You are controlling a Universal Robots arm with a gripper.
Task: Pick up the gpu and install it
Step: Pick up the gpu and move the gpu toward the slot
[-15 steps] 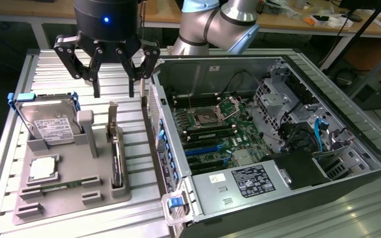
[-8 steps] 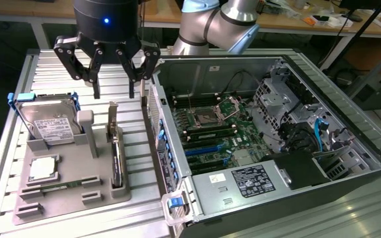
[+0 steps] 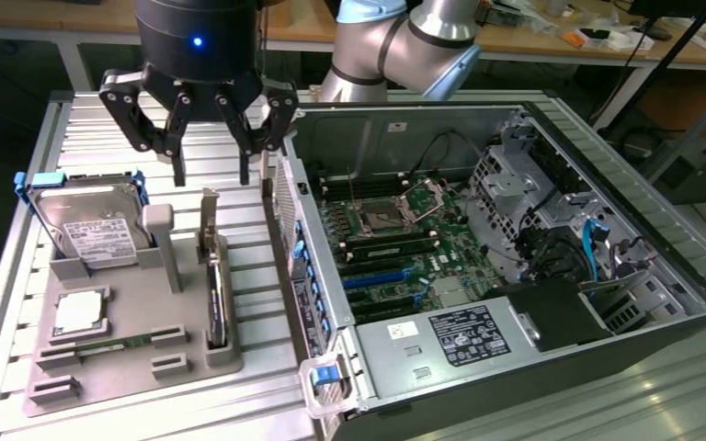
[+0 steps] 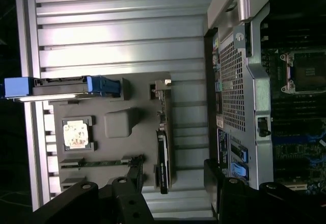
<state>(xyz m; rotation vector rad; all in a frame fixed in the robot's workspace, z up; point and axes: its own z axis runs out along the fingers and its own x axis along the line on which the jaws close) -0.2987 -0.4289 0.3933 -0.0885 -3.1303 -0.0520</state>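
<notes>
With a clock face laid over the exterior view, the gripper (image 3: 214,173) is seen hanging at twelve o'clock from the gpu (image 3: 216,294). Its jaws are spread wide and nothing is grasped. The fingers (image 3: 179,156) are pointed down over the ribbed table (image 3: 108,119), just above the card's bracket end, and no contact with the card can be made out.

The gpu is stood on its long edge in a slot of the grey holder (image 3: 120,367), along the holder's three o'clock side, just beside the case (image 3: 647,239). Its silvery bracket is turned toward twelve o'clock. It has not been lifted.

On the same holder a hard drive (image 3: 89,230) in a blue frame is propped upright at ten o'clock from the gpu. A processor (image 3: 80,312) is laid flat at nine o'clock, and a memory stick (image 3: 96,346) is stood on its long edge at eight o'clock.

The case is laid open at three o'clock from the holder, with the motherboard (image 3: 390,248) exposed inside it.

In the wrist view the gpu (image 4: 163,158) is seen edge-on between the dark fingers (image 4: 102,203), with the holder beneath it.
</notes>
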